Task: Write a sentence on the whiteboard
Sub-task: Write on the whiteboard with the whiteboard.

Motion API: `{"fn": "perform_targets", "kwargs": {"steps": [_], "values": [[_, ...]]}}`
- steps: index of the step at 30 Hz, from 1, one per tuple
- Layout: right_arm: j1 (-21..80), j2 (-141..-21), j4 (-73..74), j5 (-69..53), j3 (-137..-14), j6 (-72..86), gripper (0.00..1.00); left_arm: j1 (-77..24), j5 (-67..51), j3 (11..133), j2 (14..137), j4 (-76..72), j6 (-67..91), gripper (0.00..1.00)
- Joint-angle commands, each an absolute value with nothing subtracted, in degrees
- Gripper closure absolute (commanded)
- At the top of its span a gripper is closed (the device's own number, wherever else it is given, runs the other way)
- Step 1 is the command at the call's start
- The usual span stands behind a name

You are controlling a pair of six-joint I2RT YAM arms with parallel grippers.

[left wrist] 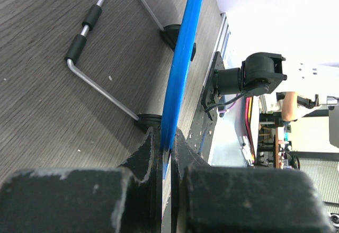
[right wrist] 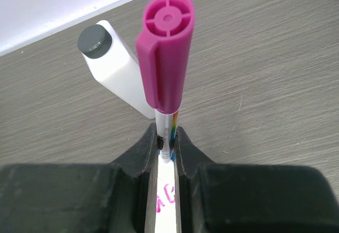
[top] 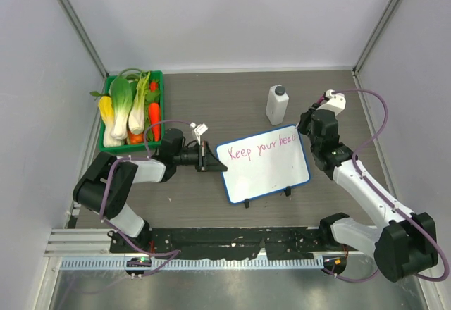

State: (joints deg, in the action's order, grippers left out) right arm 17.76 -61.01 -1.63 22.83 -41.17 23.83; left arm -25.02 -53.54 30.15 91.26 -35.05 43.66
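Observation:
The whiteboard (top: pixel 271 169) stands tilted on two black feet in mid-table, with a thin blue rim. The sentence (top: pixel 257 146), in pink-red cursive, reads "Keep your hea" along its top. My left gripper (top: pixel 208 157) is shut on the board's left edge; the left wrist view shows the blue rim (left wrist: pixel 180 69) pinched between my fingers (left wrist: pixel 147 153). My right gripper (top: pixel 307 128) is at the board's top right corner, shut on a marker (right wrist: pixel 165 58) with a magenta cap on its back end. Pink strokes (right wrist: pixel 165 197) show between its fingers.
A white bottle (top: pixel 277 104) with a dark cap stands just behind the board, close to my right gripper; it also shows in the right wrist view (right wrist: pixel 114 63). A green crate (top: pixel 132 109) of toy vegetables is at the back left. The board's wire stand (left wrist: pixel 100 87) rests on the table.

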Motion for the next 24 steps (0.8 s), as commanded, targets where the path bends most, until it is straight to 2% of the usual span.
{"fn": "perform_targets", "kwargs": {"steps": [1, 24], "values": [[17.1, -61.0, -4.2, 23.0, -42.3, 23.4, 0.98, -26.5, -51.5, 29.2, 92.5, -30.2, 41.3, 1.00], [17.0, -55.8, -0.4, 20.1, -35.2, 25.6, 0.99, -26.5, -51.5, 29.3, 92.7, -30.1, 41.4, 1.00]]}}
